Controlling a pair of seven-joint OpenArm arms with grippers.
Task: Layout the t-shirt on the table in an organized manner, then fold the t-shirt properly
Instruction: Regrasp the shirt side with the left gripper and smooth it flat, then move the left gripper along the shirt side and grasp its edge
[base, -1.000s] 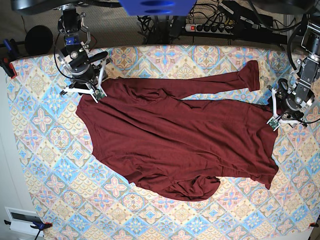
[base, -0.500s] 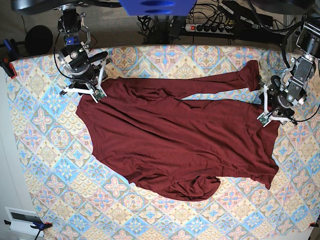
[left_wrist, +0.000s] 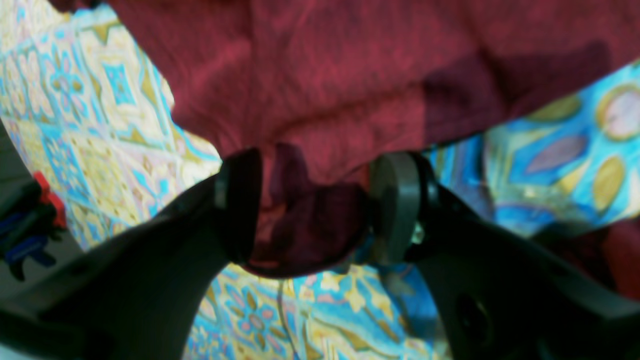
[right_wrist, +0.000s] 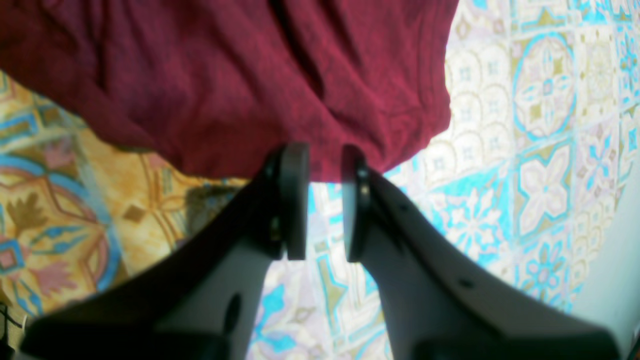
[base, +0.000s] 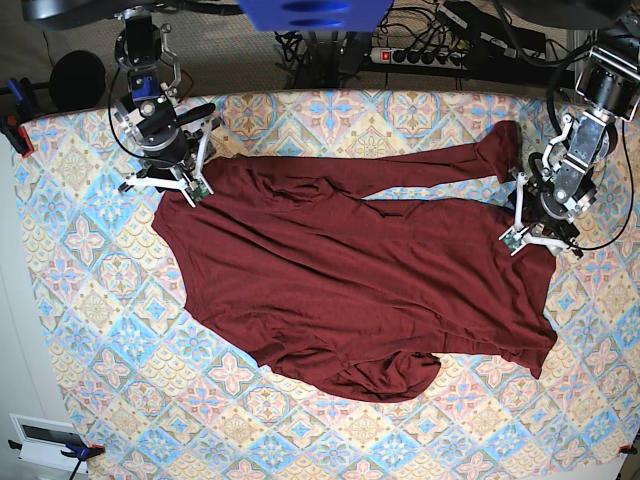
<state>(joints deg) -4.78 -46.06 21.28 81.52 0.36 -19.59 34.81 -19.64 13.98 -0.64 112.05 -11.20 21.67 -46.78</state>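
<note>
Both arms are black with grey metal joints and looped black cables. The left pincer (left_wrist: 312, 205) has dark curved fingers with round grey pads (left_wrist: 395, 200). The right pincer (right_wrist: 325, 200) has matching flat grey pads.

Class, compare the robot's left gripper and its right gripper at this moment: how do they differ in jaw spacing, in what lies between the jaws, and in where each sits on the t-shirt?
The left gripper has widely spaced jaws with a bunched fold of the t-shirt between them; the right gripper has jaws nearly together, with nothing held between them.

In the base view, the left gripper sits at the shirt's right edge, the right gripper at its upper left corner.

Both are low over the table, at the shirt's edge.
</note>
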